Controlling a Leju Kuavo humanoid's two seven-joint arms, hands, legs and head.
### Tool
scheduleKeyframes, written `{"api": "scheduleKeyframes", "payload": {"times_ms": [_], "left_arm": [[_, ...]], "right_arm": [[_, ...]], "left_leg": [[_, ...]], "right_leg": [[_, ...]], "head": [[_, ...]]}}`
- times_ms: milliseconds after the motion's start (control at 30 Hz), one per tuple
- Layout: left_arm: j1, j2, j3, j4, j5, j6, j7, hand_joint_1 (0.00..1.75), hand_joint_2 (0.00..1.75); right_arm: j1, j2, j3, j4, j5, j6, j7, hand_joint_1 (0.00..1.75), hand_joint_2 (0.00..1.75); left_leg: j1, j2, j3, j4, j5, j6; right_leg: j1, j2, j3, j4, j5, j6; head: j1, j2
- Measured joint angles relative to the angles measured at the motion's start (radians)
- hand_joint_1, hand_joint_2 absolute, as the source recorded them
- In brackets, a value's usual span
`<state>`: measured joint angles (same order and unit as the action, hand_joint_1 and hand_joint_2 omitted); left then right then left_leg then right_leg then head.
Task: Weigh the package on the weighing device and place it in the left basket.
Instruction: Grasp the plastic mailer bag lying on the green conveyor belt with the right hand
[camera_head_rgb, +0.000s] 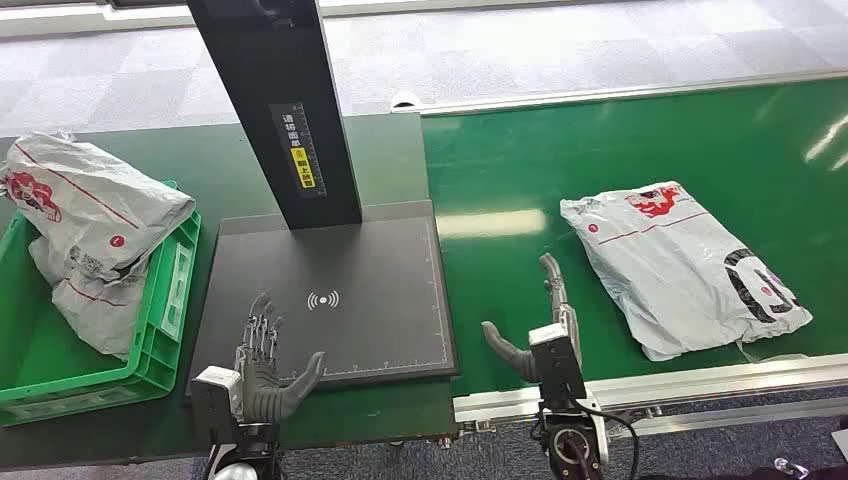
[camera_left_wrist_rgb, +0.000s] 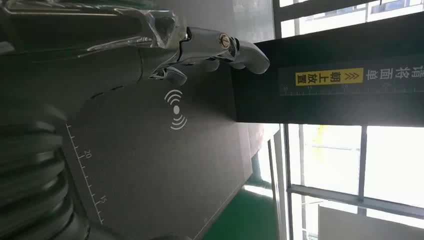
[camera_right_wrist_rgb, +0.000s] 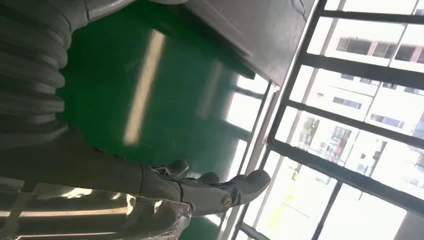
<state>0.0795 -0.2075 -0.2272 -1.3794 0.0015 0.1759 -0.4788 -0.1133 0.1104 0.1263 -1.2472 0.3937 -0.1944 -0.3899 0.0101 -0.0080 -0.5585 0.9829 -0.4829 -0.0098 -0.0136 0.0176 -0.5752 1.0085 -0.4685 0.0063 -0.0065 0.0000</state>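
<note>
White plastic, the package (camera_head_rgb: 683, 265) lies flat on the green belt (camera_head_rgb: 500, 180), just beside the right hand (camera_head_rgb: 540, 330) on its outer side and not touching its fingers (camera_head_rgb: 552, 285), which stand apart and hold nothing. The left hand (camera_head_rgb: 265, 365), fingers spread and holding nothing, rests at the near edge of the black weighing device (camera_head_rgb: 380, 300). The green basket (camera_head_rgb: 160, 330) on the left holds other bags (camera_head_rgb: 85, 225).

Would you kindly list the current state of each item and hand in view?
Package: flat on the green belt, untouched.
Weighing device: platform bare.
Left basket: holds other packages.
Left hand: open, over the platform's near edge.
Right hand: open, holding nothing.
</note>
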Motion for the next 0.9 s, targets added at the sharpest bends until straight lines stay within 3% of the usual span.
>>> {"api": "scheduleKeyframes", "payload": {"times_ms": [433,567,633,800,900], "left_arm": [[0.002,0.000,0.003,0.000,0.000,-0.002,0.000,0.00,1.75],[0.008,0.000,0.003,-0.004,0.000,-0.003,0.000,0.00,1.75],[0.010,0.000,0.004,-0.008,-0.001,-0.003,0.000,0.00,1.75],[0.004,0.000,0.000,-0.008,0.004,-0.015,0.002,0.00,1.75],[-0.006,0.001,-0.005,-0.004,0.012,-0.019,0.000,0.00,1.75]], "right_arm": [[-0.004,-0.019,-0.048,-0.051,0.041,-0.016,0.005,0.00,1.75],[-0.016,-0.035,-0.087,-0.045,0.182,-0.139,0.083,0.00,1.75],[-0.047,-0.058,-0.125,-0.012,0.265,-0.157,0.143,0.00,1.75],[-0.212,-0.157,-0.254,0.258,0.315,-0.048,0.244,0.00,1.75],[-0.310,-0.235,-0.347,0.479,0.246,0.109,0.267,0.00,1.75]], "left_leg": [[0.000,0.000,0.000,0.000,0.000,0.000],[0.000,0.000,0.000,0.000,0.000,0.000],[0.000,0.000,0.000,0.000,0.000,0.000],[-0.001,-0.002,0.000,0.001,0.001,0.002],[-0.002,-0.004,0.000,0.002,0.002,0.003]], "right_leg": [[0.001,0.000,0.000,0.000,0.000,0.000],[0.000,0.000,0.000,0.000,0.000,0.000],[0.000,0.000,0.000,0.000,0.000,0.000],[-0.002,-0.002,0.001,0.000,0.002,0.002],[-0.002,-0.004,0.001,0.000,0.002,0.003]], "head": [[0.000,0.000],[0.000,0.000],[0.000,0.000],[0.000,0.000],[0.000,0.000]]}}
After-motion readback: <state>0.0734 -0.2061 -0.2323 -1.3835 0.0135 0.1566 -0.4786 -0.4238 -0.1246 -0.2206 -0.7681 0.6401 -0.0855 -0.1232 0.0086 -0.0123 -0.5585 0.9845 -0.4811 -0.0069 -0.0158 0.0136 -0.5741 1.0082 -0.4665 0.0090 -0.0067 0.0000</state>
